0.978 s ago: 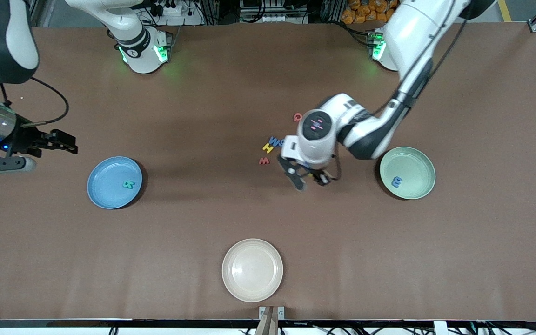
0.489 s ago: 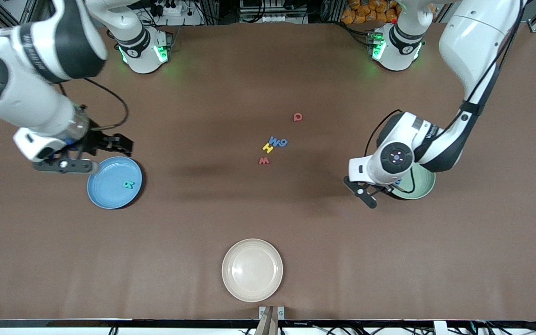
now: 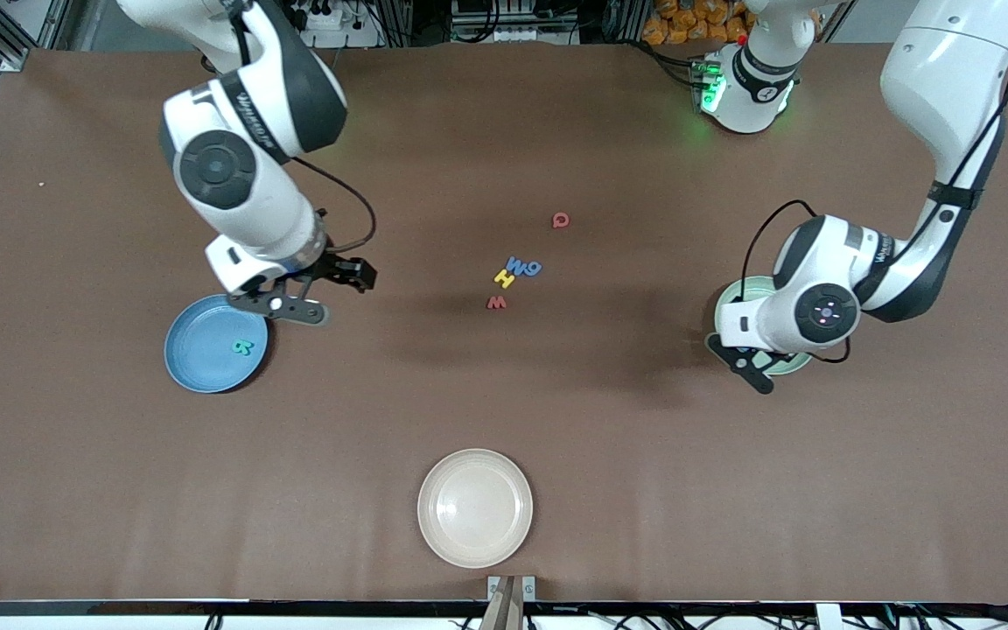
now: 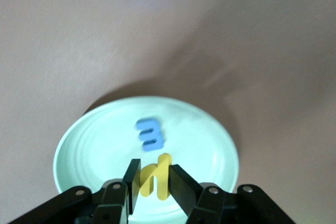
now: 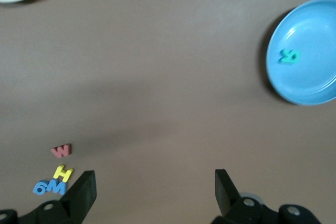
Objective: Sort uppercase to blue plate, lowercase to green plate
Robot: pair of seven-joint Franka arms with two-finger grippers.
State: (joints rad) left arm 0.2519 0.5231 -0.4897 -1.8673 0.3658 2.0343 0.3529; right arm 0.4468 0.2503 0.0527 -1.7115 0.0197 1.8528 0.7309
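My left gripper (image 3: 753,372) hangs over the green plate (image 3: 747,285), shut on the yellow lowercase h (image 4: 153,181). In the left wrist view the blue m (image 4: 149,134) lies in the green plate (image 4: 94,140), just past the left gripper (image 4: 153,174). The blue plate (image 3: 198,350) holds the teal R (image 3: 242,347). Loose on the table's middle are the red Q (image 3: 561,220), blue M (image 3: 517,265), blue 9-shape (image 3: 531,269), yellow H (image 3: 504,279) and red w (image 3: 496,303). My right gripper (image 3: 333,293) is open and empty, over bare table beside the blue plate's rim.
A cream plate (image 3: 474,507) sits near the table edge closest to the front camera. The right wrist view shows the blue plate (image 5: 310,77) with the R (image 5: 287,56), the w (image 5: 61,151), the H (image 5: 63,172) and the right gripper (image 5: 155,179).
The left arm has carried the yellow h from beside the letter cluster to over the green plate. The right arm has swung in from its end of the table, past the blue plate.
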